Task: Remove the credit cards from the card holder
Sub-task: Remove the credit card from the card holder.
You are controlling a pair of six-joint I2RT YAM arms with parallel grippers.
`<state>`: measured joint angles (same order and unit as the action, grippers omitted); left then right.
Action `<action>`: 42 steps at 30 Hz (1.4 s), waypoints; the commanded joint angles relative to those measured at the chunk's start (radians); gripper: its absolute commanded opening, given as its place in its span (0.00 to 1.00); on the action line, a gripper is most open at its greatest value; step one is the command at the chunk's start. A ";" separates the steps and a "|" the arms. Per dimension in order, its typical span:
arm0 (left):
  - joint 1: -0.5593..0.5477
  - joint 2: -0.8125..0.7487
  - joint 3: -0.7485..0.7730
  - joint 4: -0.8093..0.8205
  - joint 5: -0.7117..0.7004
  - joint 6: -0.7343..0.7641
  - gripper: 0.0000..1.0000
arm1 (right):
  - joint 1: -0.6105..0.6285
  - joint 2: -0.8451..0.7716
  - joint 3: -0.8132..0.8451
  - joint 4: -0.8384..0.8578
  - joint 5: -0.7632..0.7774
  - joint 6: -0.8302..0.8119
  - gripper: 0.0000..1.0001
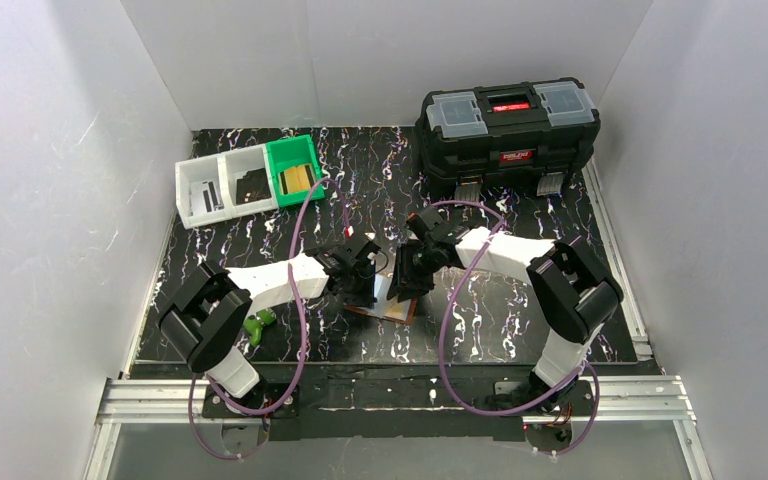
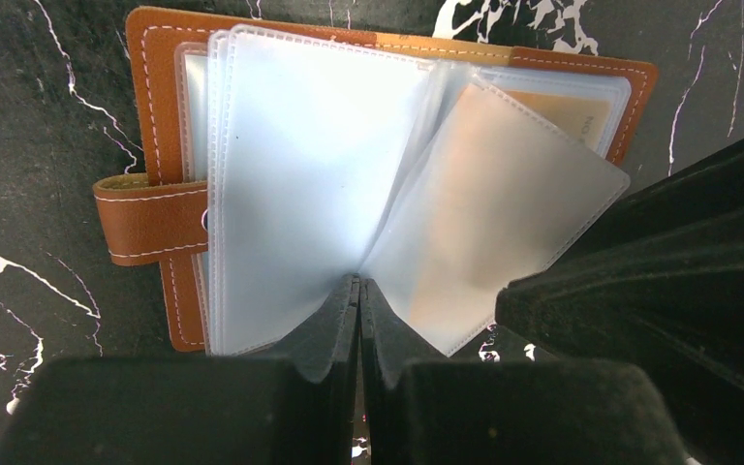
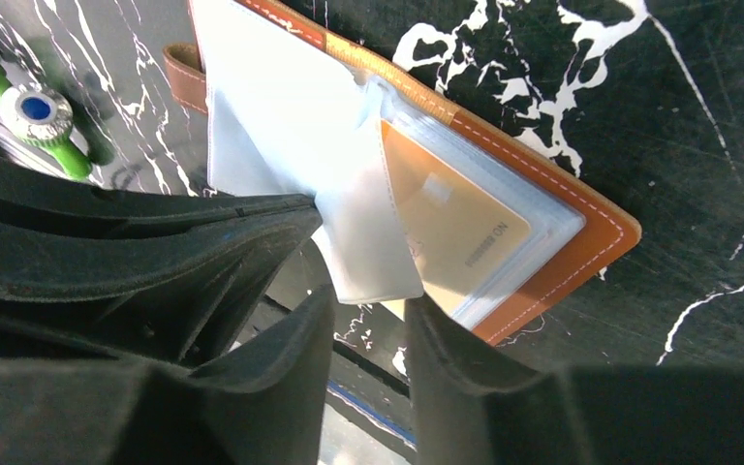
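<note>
Card holder (image 2: 160,107) lies open near the middle of the tabletop's (image 1: 490,300) near half. Left tool (image 2: 358,310), closed, pins its clear sleeves (image 2: 300,184) at the fold. Right tool (image 3: 368,329), jaws apart, straddles one loose sleeve (image 3: 368,242). Extraction seems barely begun. Next, pinch the tan credit card (image 3: 455,232) and draw it rightward, where bare tabletop lies.

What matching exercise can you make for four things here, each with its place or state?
Things:
1 brown leather card holder
2 big black plastic toolbox
3 small green plastic bin
4 left pincer

Places or states:
a at the back, right
b shut
c lying open in the middle
d at the back, left

Pairs: 1-c, 2-a, 3-d, 4-b
</note>
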<state>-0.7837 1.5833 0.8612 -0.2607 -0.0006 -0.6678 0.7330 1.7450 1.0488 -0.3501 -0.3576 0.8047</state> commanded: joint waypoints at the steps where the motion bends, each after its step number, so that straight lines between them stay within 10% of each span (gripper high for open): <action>1: 0.006 0.028 -0.011 -0.061 -0.055 0.011 0.00 | -0.004 0.022 0.030 0.020 0.004 0.003 0.35; 8: 0.006 -0.051 0.005 -0.102 -0.042 0.034 0.00 | -0.004 0.040 0.088 -0.001 0.013 -0.006 0.22; 23: 0.009 -0.288 0.100 -0.323 -0.146 0.069 0.13 | 0.023 0.181 0.278 -0.033 -0.022 -0.003 0.51; 42: 0.010 -0.213 0.136 -0.252 -0.035 0.096 0.13 | 0.038 0.198 0.327 -0.081 0.028 -0.004 0.79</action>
<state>-0.7799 1.3313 0.9546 -0.5545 -0.0873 -0.5825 0.7913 2.0156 1.3931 -0.3991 -0.3693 0.8135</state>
